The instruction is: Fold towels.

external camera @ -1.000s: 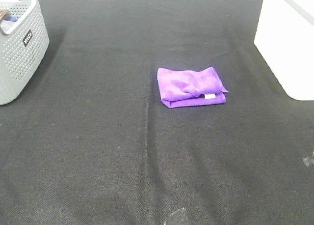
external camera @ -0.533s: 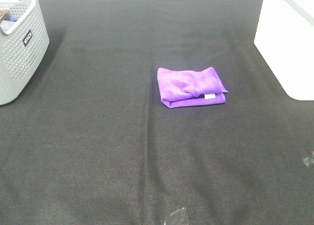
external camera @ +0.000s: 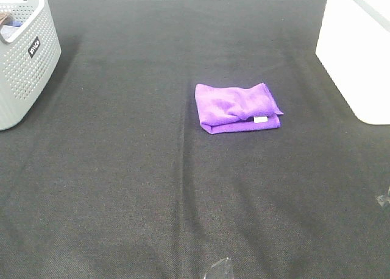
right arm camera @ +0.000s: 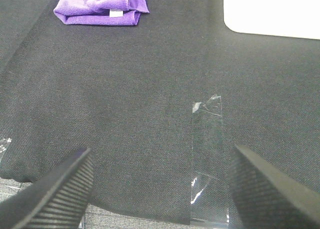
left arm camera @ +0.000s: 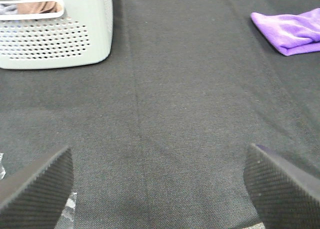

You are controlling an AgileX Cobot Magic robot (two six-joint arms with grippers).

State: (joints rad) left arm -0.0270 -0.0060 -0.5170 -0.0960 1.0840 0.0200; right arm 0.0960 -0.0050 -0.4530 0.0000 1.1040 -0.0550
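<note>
The purple towel (external camera: 238,108) lies folded into a small rectangle on the black cloth, a little right of the middle, with its white tag at the near right corner. It also shows in the left wrist view as the towel (left arm camera: 291,31) and in the right wrist view as the towel (right arm camera: 102,6). My left gripper (left arm camera: 159,189) is open near the table's front edge, far from the towel, with nothing between its fingers. My right gripper (right arm camera: 159,189) is open too, over the front edge, holding nothing. Neither arm shows in the exterior high view.
A grey perforated basket (external camera: 23,53) stands at the far left, seen also as the basket (left arm camera: 55,31). A white box (external camera: 359,47) stands at the far right. Strips of clear tape (right arm camera: 207,154) hold the black cloth at the front edge.
</note>
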